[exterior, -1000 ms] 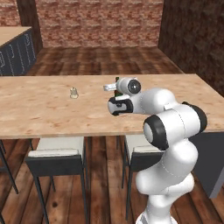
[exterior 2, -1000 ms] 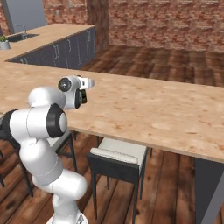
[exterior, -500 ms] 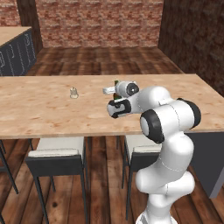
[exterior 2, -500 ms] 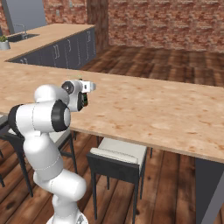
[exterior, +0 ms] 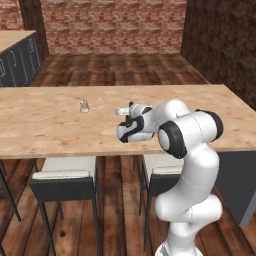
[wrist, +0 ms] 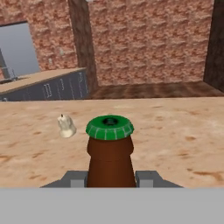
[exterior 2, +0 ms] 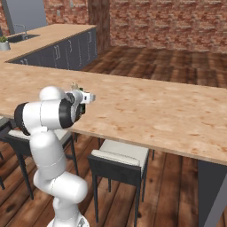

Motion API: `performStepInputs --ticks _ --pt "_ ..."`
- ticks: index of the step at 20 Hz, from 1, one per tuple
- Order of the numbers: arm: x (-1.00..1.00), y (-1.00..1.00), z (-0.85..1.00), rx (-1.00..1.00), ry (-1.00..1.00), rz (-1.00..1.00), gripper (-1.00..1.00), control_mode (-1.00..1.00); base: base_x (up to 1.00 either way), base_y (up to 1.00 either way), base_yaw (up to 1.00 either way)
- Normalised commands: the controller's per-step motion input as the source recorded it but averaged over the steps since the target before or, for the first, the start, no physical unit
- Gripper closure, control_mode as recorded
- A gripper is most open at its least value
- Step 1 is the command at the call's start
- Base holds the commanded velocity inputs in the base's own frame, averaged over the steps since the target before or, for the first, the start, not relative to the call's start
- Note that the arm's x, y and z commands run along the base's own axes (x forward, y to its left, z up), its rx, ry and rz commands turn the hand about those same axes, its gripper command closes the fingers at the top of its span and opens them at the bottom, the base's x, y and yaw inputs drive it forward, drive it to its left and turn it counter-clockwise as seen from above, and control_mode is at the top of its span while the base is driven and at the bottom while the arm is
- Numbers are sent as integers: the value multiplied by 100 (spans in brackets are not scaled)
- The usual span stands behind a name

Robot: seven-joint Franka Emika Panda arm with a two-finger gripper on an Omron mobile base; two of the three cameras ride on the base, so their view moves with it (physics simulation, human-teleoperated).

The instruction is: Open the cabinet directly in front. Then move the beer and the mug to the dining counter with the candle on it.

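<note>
Tool is clamped on the beer: hand view has the brown neck and green cap sitting tight between the two grey finger tips, bottle upright. No gap visible either side of the glass.

Beer is held over the counter, roughly mid-depth of the wood top, near the front half. Can't tell whether the bottle base touches the surface; it's hidden below the hand view's edge and behind the wrist in both base views.

Candle stands on the same counter, to the arm's left of the tool and slightly farther back. In the hand view it sits left of the bottle, apart from it. In the right base view it's just peeking over the wrist.

The arm is folded in low, elbow high, with the wrist reaching out level over the counter edge. Tool body points away from the base across the top.

Two stools are tucked under the near edge of the counter. Dark cabinets with a wood worktop run along the far left wall in the right base view. Mug not made out anywhere.
</note>
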Motion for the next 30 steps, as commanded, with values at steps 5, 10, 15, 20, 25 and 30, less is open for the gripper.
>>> performStepInputs --ticks 5,10,15,20,25,30 --pt "13 -1 -14 3 0 0 100 -100 0 0 0" --pt "0 0 0 0 0 0 100 -100 0 0 0" --pt "10 0 0 -1 0 0 100 -100 0 0 0" --pt "12 0 0 -2 8 0 100 -100 0 0 0" --pt "3 4 0 -3 0 0 100 -100 0 0 0" --pt "4 9 0 -5 6 0 100 -100 0 0 0"
